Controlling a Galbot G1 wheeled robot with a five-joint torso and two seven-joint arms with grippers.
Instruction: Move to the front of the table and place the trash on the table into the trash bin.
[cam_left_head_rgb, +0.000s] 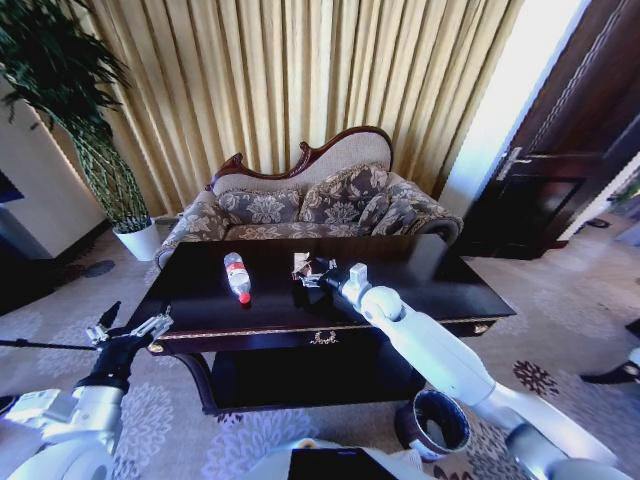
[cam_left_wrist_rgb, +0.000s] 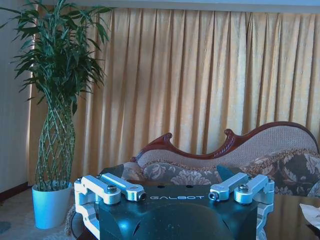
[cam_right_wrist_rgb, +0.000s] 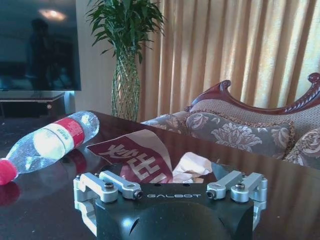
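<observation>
On the dark-brown table a clear bottle with a red label and cap lies on its side left of centre. To its right lie a red-and-white wrapper and crumpled white paper. My right gripper reaches over the table and stands open right at this litter. Its wrist view has the wrapper and the paper just ahead of the right gripper, with the bottle off to one side. The round dark trash bin stands on the carpet under my right arm. My left gripper hangs open off the table's left corner.
A patterned sofa stands close behind the table, with gold curtains behind it. A tall plant in a white pot is at the back left and a dark door at the right. Patterned carpet surrounds the table.
</observation>
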